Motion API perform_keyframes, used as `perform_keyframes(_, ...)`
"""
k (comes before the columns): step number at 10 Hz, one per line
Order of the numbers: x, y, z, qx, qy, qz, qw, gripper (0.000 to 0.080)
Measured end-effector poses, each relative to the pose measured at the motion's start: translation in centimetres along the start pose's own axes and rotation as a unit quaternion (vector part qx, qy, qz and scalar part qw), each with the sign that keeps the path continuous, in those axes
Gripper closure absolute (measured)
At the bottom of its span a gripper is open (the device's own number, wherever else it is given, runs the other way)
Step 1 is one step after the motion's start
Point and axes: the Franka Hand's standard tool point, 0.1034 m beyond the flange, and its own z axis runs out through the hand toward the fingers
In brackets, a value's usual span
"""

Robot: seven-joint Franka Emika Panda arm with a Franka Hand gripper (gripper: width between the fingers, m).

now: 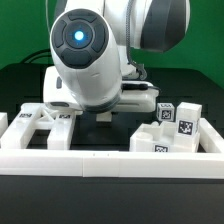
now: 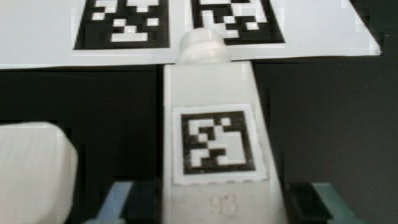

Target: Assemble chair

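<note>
In the wrist view a white post leg with one black-and-white tag runs lengthwise between my gripper's fingers. The jaws stand on either side of it, and the gripper is closed on it. The leg's pegged end meets a flat white chair part carrying two tags. In the exterior view the arm's round wrist hides the gripper and all but the end of the leg. A white X-braced frame lies at the exterior view's left.
Several tagged white blocks stand at the exterior view's right. A long plain white rail runs along the front. Another rounded white part lies close beside the leg in the wrist view.
</note>
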Motion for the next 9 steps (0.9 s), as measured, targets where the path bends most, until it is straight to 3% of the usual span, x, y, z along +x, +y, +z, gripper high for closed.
perform_keyframes(2, -0.2, -0.3, -0.8, -0.001, 0.002, -0.003, 1.000, 0.0512)
perform_keyframes(5, -1.9, -2.7, -7.3, -0.002, 0.000, -0.016, 1.000, 0.0512)
perform_keyframes(9, -1.1, -2.6, -7.9, -0.004, 0.026, -0.017, 1.000, 0.0512)
